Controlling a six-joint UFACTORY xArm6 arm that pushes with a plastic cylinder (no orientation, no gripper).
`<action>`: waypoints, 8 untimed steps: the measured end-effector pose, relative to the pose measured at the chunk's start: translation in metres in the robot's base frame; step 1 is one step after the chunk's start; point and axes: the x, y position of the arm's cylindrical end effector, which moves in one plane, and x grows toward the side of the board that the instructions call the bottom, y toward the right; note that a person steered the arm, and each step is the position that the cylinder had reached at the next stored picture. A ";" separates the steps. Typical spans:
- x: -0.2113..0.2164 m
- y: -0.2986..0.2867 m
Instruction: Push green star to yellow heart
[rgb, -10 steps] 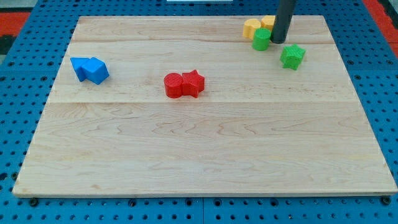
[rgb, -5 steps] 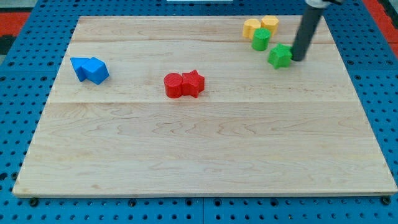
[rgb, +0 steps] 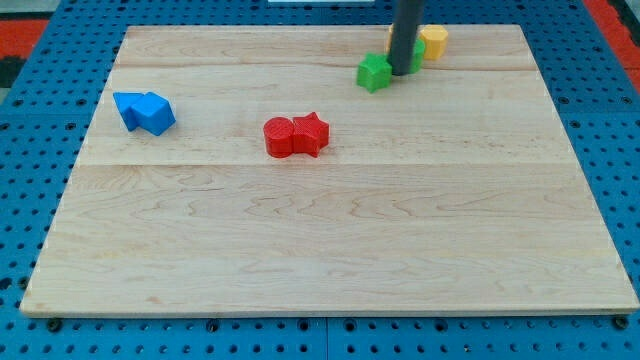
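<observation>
While the straight dark rod descends from the view's top edge, my tip (rgb: 403, 71) rests on the pale wooden worktop (rgb: 330, 240) just to the view's right of the small green star block (rgb: 374, 72), touching or nearly touching it. This end effector is a bare rod with no jaws, so it grasps nothing and only presses sideways against the star. The green star lies near the worktop's top edge, right of centre, just left and slightly below the yellow blocks. One yellow block (rgb: 433, 40), whose shape I cannot tell for sure, sits to the rod's right; a sliver of another yellow piece shows at the rod's left side, mostly hidden. A second green block (rgb: 419, 49) peeks out behind the rod, its shape hidden too. Well apart, near the middle, a red cylinder block (rgb: 279, 136) touches a red star block (rgb: 311, 133). At the left, two blue blocks (rgb: 144, 110) sit pressed together.
</observation>
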 end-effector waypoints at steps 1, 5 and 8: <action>0.016 -0.022; 0.037 -0.106; -0.007 -0.072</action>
